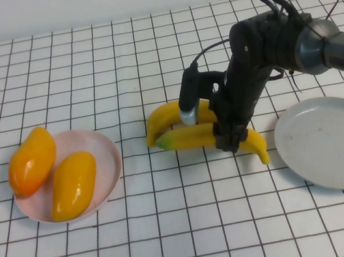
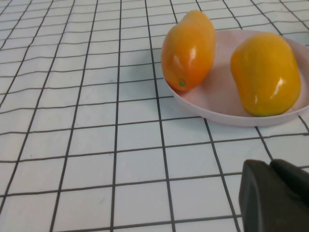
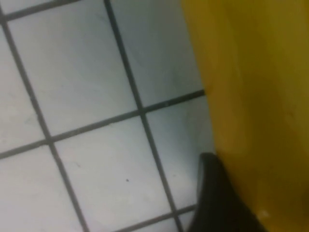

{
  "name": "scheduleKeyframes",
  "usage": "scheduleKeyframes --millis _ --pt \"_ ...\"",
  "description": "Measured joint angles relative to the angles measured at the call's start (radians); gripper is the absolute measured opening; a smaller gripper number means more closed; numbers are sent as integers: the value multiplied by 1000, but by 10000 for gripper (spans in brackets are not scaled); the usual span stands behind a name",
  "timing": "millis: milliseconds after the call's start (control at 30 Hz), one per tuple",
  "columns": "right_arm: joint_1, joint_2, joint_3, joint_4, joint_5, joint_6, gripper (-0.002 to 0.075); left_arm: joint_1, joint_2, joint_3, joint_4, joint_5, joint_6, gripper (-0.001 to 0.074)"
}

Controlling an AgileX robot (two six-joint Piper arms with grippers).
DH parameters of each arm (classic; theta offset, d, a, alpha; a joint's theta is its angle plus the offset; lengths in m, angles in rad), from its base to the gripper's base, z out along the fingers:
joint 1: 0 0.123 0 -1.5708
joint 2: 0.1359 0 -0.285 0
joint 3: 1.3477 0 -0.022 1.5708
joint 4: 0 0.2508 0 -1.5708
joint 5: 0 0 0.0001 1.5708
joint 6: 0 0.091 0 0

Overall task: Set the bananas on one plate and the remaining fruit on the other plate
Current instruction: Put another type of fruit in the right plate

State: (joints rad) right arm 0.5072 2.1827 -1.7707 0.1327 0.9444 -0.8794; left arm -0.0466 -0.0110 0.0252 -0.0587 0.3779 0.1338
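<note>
Two bananas lie side by side at the table's middle: the rear one [image 1: 165, 118] and the front one [image 1: 190, 137]. My right gripper [image 1: 230, 137] reaches down over the front banana and is shut on its middle. In the right wrist view one black finger [image 3: 215, 193] presses against the yellow banana [image 3: 256, 96]. The grey plate [image 1: 333, 141] sits empty to the right of the bananas. The pink plate [image 1: 100, 155] at the left holds two orange-yellow fruits [image 1: 31, 160] [image 1: 72, 184]. My left gripper [image 2: 269, 166] is shut and hovers near the pink plate [image 2: 217, 113], out of the high view.
The table is covered with a white cloth with a black grid [image 1: 189, 231]. A white wall runs along the far edge. The right arm [image 1: 317, 48] stretches in from the right above the grey plate's far side.
</note>
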Motion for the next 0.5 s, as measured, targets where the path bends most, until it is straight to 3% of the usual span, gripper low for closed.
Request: scheduleKeyframes --millis 267,500 --pt "-2 -164 -20 24 219 212 318 0 0 0 0 0 0 -4" --pt "-213 -436 238 27 221 422 318 0 0 0 0 0 0 -3"
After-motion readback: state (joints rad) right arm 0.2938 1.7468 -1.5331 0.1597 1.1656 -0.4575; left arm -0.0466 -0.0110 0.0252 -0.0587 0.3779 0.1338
